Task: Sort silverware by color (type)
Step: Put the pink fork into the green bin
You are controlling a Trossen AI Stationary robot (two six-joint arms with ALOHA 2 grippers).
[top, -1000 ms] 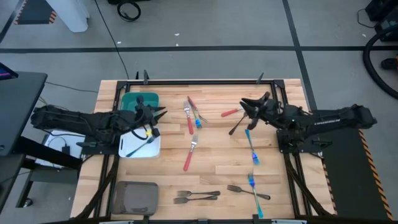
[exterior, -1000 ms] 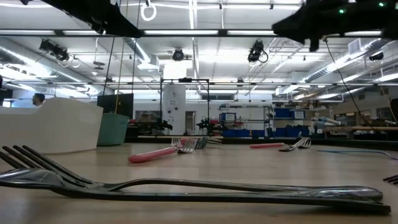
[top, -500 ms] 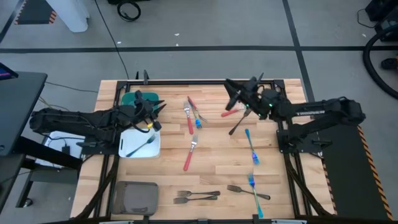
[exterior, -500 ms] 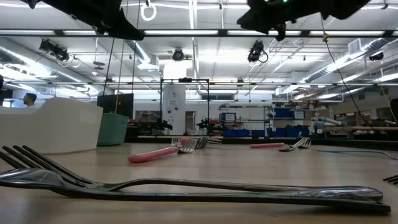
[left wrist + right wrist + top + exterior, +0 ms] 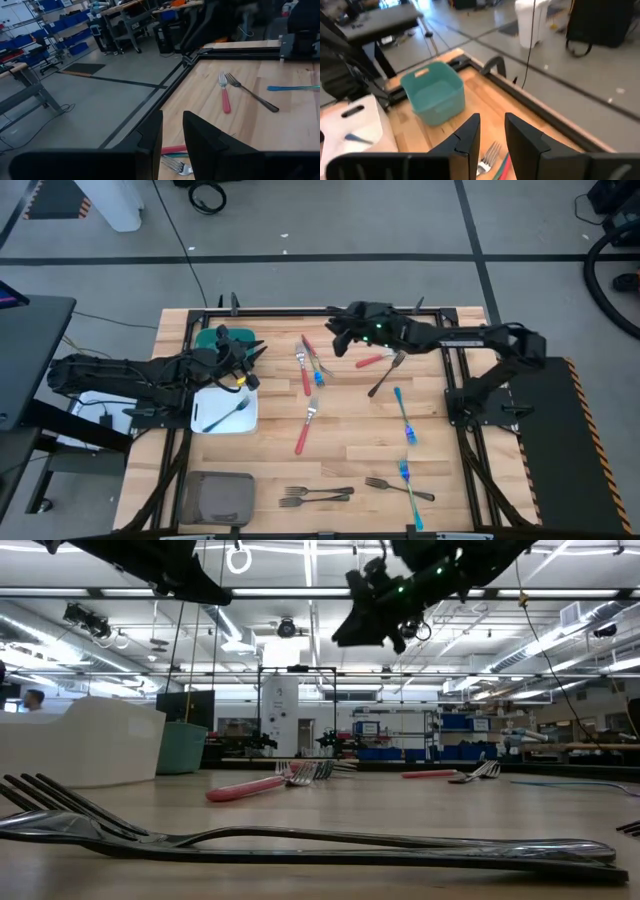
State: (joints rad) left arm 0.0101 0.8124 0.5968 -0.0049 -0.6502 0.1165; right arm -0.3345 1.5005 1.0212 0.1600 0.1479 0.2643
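The silverware lies loose on the wooden table (image 5: 440,320). Red-handled forks (image 5: 305,368) (image 5: 372,361) (image 5: 305,430), blue-handled ones (image 5: 403,415) (image 5: 408,485) and dark grey ones (image 5: 385,375) (image 5: 315,496) are spread over its middle and near side. One blue fork (image 5: 228,415) lies in the white bin (image 5: 250,420). My right gripper (image 5: 333,338) hangs open and empty high above the table's far middle, beside the cluster of forks (image 5: 487,155). My left gripper (image 5: 252,365) hovers open and empty between the green bin (image 5: 228,340) and the white bin.
A grey bin (image 5: 218,498) stands at the near left corner. A dark metal frame (image 5: 300,311) runs along the table's far edge. In the low view a dark fork (image 5: 300,840) lies right in front of the camera, and both arms are high above the board.
My right gripper has swept from the right side of the table toward its left and far edge, passing over a red fork and a dark fork, and has turned to point at the green bin. It has stayed open and empty. No silverware has moved.
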